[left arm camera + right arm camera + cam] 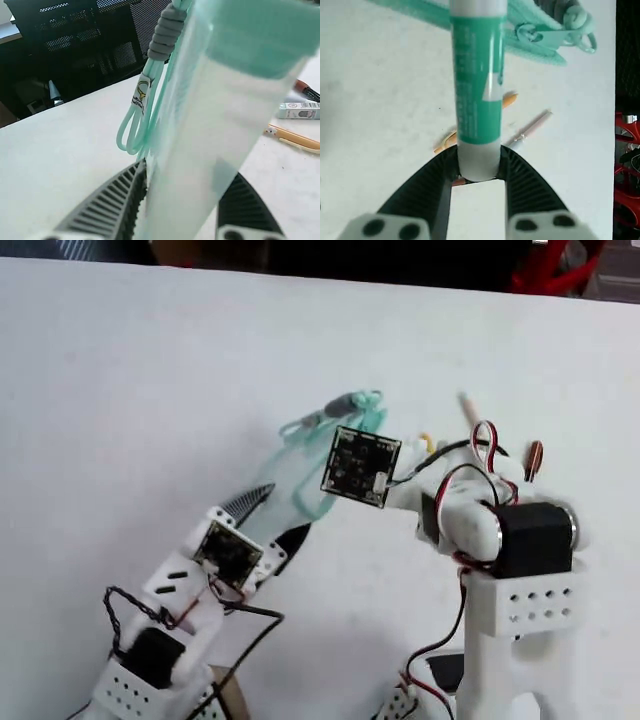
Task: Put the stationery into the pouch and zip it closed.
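**Left gripper** (pixel 182 200): nearest the table's (pixel 120 390) near edge. Its jaws are closed onto the lower end of the pouch.

**Pouch** (pixel 210 115): translucent mint, lifted at a slant over the table's middle. Its contents cannot be told. The zip pull (pixel 540 35) and a looped mint cord (pixel 137 125) with grey wrapping are at its far end.

**Right gripper** (pixel 477 152): beside the pouch, with its jaws clamped on a stick.

**Stick** (pixel 476 75): white body with a green label whose print is illegible. Its far tip is over the pouch; whether it is inside cannot be told.

**Loose items on the table to the right of the pouch:**
- orange pen (pixel 295 140)
- red pen (pixel 306 91)
- pencil (pixel 468 410), farther back
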